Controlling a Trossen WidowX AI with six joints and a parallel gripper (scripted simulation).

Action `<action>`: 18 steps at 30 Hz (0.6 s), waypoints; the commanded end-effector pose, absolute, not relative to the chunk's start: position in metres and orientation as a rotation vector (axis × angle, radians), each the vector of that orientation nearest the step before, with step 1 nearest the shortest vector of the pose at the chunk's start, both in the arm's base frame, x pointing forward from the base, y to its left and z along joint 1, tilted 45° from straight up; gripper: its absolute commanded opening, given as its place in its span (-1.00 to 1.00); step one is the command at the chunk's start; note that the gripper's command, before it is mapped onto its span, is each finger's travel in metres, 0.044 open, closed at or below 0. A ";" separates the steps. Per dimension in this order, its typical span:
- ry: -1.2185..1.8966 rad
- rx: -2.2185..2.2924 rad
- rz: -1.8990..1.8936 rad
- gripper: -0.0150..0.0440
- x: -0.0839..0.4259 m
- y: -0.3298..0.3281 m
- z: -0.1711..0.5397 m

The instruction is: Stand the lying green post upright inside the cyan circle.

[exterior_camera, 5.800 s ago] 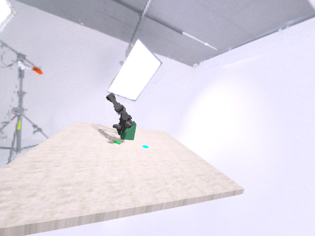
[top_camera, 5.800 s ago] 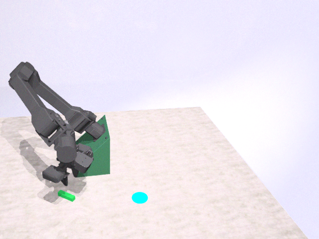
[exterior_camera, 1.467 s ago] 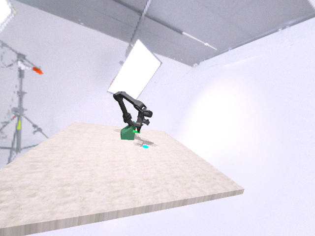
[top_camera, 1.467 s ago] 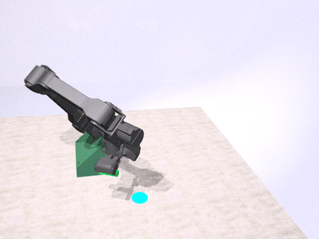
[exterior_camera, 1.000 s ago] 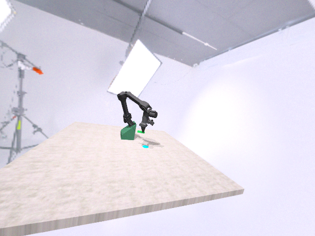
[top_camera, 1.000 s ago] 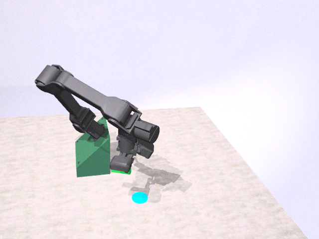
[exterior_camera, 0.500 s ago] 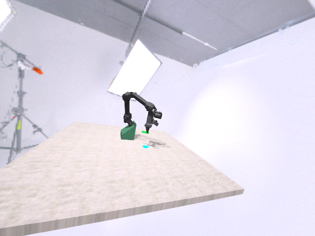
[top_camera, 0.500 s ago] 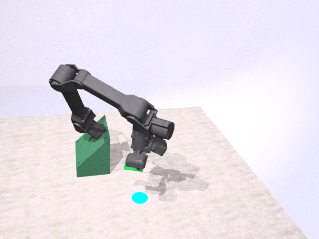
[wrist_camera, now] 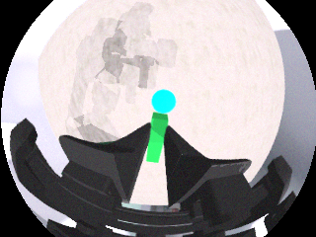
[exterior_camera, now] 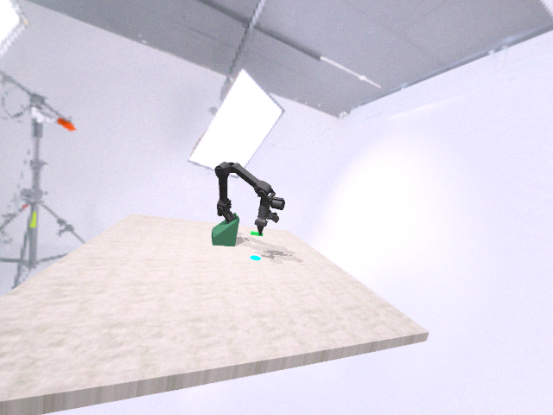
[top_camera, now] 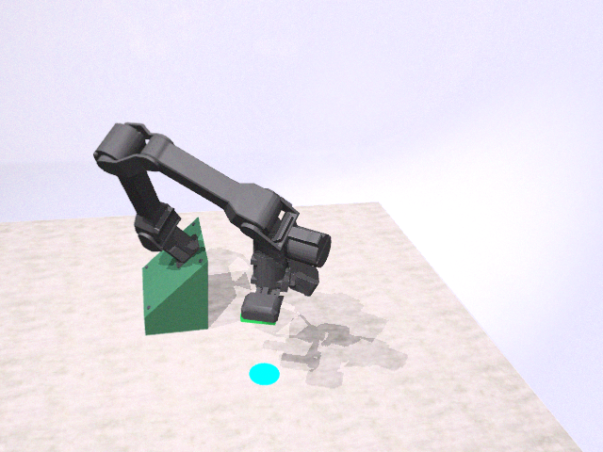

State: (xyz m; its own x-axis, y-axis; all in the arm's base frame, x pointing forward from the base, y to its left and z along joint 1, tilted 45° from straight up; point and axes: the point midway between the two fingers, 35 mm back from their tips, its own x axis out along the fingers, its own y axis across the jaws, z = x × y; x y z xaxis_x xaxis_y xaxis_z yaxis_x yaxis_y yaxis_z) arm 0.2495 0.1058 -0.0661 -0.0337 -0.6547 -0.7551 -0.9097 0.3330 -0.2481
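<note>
Under pale walls stands a desk (top_camera: 122,389) (exterior_camera: 200,312) with a light, mottled top. In the top view, the wedge-shaped green base (top_camera: 180,309) (exterior_camera: 226,235) carries the black six-joint arm (top_camera: 194,169) (exterior_camera: 248,177), which reaches toward four o'clock. The pincer (top_camera: 260,311) (exterior_camera: 260,231) (wrist_camera: 158,126) points downward, and only a thin edge of the green post (top_camera: 257,321) (exterior_camera: 255,233) (wrist_camera: 157,138) shows at its tip. The cyan circle (top_camera: 264,374) (exterior_camera: 255,258) (wrist_camera: 163,101) lies at six o'clock from the pincer and has nothing on it.

In the exterior view, the post is held lying level, seemingly above the desk, and it sticks out toward nine o'clock from the fingertips. Probably it was gripped in this way because it lay flat; it must be turned before it can stand.

In the wrist view, the pincer is pinching the post between its two fingers. The post's far end points to twelve o'clock, where the circle appears just beyond it. This alignment perhaps serves the coming turn, but a tilted placing could let the post fall.
</note>
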 end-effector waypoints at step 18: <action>1.761 -1.245 0.517 -0.42 0.243 0.098 -0.080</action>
